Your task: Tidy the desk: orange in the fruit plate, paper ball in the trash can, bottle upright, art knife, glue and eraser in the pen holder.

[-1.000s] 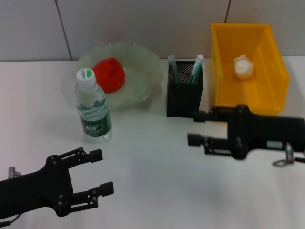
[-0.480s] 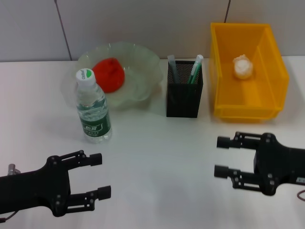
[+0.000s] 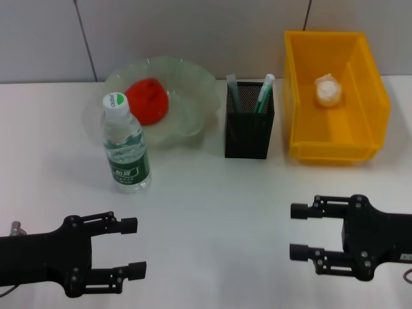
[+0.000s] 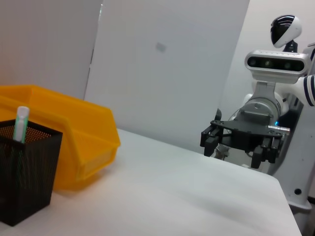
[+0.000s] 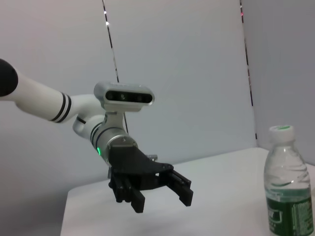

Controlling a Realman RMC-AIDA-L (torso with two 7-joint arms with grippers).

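Pen holder (image 3: 250, 127) loaded at 12 o'clock; my right claw (image 3: 303, 230) has backed off to 4 o'clock, released and empty, left claw (image 3: 132, 248) released too — tidy looks done.

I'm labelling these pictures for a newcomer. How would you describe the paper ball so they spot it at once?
Find the yellow trash can at the table's far right, beside the black pen holder. The paper ball lies inside it, near the back. It is the only white crumpled lump; the orange is red and smooth-edged.

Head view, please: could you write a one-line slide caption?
Desk tidied: red-orange fruit in green glass bowl, paper ball in yellow bin, bottle upright, both grippers open.
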